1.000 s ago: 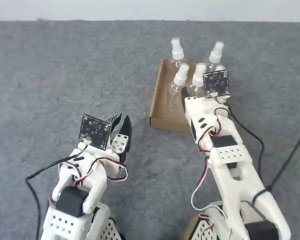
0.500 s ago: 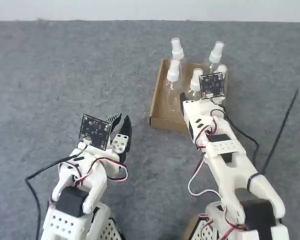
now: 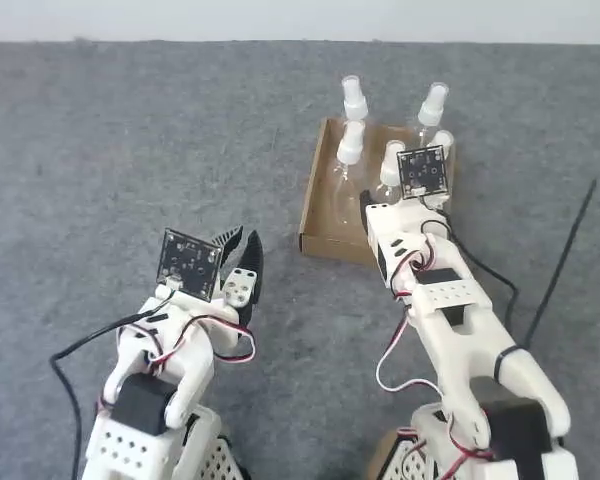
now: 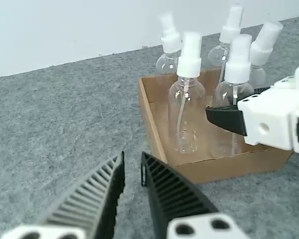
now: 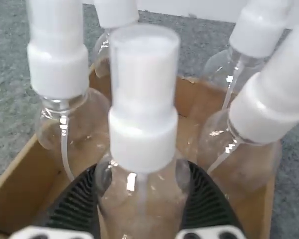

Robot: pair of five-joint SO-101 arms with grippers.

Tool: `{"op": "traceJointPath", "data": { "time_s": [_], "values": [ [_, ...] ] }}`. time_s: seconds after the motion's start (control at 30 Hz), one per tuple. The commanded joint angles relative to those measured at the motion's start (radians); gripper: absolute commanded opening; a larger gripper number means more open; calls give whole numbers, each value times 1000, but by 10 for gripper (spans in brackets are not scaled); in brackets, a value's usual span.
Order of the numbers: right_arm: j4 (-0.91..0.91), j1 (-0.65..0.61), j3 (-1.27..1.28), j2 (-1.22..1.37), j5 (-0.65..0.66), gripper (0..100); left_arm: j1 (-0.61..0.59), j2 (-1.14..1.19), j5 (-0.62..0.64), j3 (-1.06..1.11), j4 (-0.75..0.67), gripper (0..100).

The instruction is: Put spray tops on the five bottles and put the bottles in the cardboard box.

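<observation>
The cardboard box [image 3: 313, 200] lies on the grey mat ahead of the right arm. Five clear bottles with white spray tops stand inside it. My right gripper [image 5: 139, 199] is shut on the middle bottle [image 5: 139, 124], which stands upright in the box [image 5: 20, 189]. A second bottle [image 3: 349, 152] and a third bottle [image 3: 441, 143] flank it. Two more capped bottles [image 3: 355, 100] [image 3: 433, 104] stand inside the box at its back. My left gripper [image 3: 243, 250] hovers over bare mat short of the box's near left corner, narrowly open, holding nothing.
Grey mat covers the whole table, with wide free room to the left of the box. A black cable [image 3: 560, 270] trails along the right side. The left wrist view shows the right arm's black finger [image 4: 224, 115] against the held bottle [image 4: 234, 84].
The right arm has come down a little with its bottle; a neighbouring bottle in the box has shifted left. The left arm has kept still.
</observation>
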Motion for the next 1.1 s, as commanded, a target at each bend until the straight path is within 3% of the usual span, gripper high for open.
{"op": "traceJointPath", "data": {
  "time_s": [0.0,0.23,1.07],
  "values": [
    [8,-10,-11,-13,8,57,-8,-15,-9,-10,-23,44],
    [8,-12,11,-24,9,187,-8,-15,-9,-10,-23,44],
    [10,-12,12,-25,8,191,-8,-15,-9,-8,-26,44]
  ]
}}
